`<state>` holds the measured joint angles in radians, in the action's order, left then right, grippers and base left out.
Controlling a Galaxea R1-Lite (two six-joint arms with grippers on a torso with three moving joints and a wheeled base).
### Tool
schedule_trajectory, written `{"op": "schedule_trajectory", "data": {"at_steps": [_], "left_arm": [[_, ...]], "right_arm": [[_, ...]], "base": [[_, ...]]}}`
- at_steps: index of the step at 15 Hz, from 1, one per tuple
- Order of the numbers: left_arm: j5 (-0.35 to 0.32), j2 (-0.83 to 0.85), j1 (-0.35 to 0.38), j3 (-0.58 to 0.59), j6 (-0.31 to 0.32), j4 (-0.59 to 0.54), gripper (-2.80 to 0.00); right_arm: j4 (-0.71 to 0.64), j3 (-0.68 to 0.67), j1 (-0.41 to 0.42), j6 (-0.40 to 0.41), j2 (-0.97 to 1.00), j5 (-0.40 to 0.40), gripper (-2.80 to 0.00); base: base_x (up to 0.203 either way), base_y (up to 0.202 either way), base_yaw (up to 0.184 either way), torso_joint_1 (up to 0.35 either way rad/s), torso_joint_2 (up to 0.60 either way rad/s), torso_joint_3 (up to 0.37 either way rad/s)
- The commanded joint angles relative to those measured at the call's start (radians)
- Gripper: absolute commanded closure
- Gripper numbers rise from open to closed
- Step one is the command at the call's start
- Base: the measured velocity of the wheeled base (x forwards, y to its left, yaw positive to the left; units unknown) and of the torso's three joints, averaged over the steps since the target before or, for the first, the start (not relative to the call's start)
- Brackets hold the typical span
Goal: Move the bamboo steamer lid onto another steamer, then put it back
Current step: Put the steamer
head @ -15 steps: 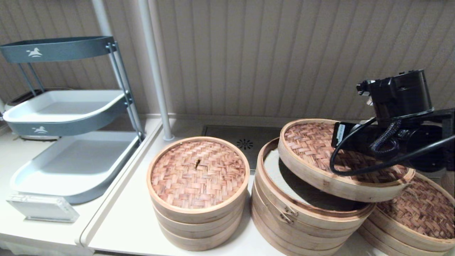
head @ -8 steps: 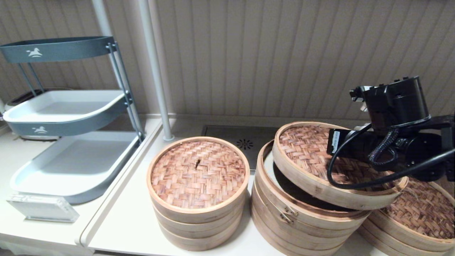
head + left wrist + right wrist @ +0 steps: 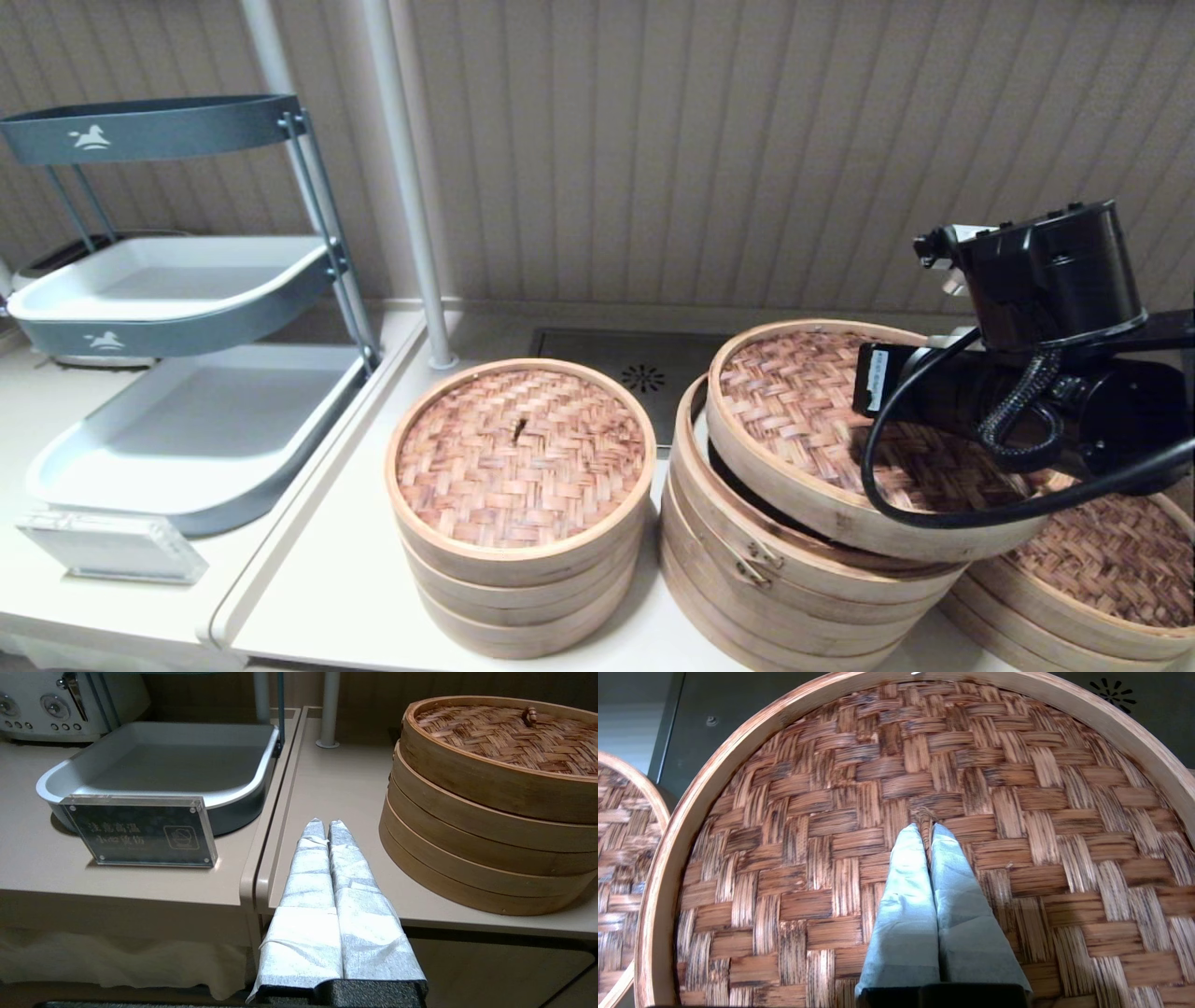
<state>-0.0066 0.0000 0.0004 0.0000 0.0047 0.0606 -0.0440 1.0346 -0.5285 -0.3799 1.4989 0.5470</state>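
Observation:
The bamboo steamer lid [image 3: 794,411] hangs tilted over the tall stack with the metal clasp [image 3: 747,574]. Its left edge is low at that stack's rim and its right side is higher. My right gripper [image 3: 926,828] is shut on the small centre knot of the lid [image 3: 822,812]; in the head view the black wrist [image 3: 1027,392] hides the fingers. The other steamer [image 3: 1102,560], low with a dark brown woven lid, sits at the right, partly under the held lid. My left gripper [image 3: 322,823] is shut on nothing, low at the front table edge.
A narrower small steamer stack [image 3: 521,467] stands left of the tall one. Behind are a drain grate [image 3: 642,378] and a white pole [image 3: 411,233]. A tiered rack of grey trays [image 3: 187,411] and an acrylic sign [image 3: 112,546] are at the left.
The right arm has carried the lid slightly leftward, from above the dark-lidded steamer towards the clasped stack. More of the dark lid now shows. The left arm is still.

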Motion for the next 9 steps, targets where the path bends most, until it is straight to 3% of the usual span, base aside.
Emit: {"op": "schedule_trajectory", "data": {"at_steps": [1,9], "left_arm": [[0.0,-0.002,0.0,0.025,0.0,0.0,0.0],[0.0,-0.002,0.0,0.025,0.0,0.001,0.0]], "right_arm": [[0.001,-0.006,-0.004,-0.001,-0.003,0.004,0.0],[0.003,-0.005,-0.041,0.001,-0.003,0.004,0.0]], "base": [[0.0,0.0,0.0,0.0,0.0,0.0],[0.0,0.0,0.0,0.0,0.0,0.0]]}}
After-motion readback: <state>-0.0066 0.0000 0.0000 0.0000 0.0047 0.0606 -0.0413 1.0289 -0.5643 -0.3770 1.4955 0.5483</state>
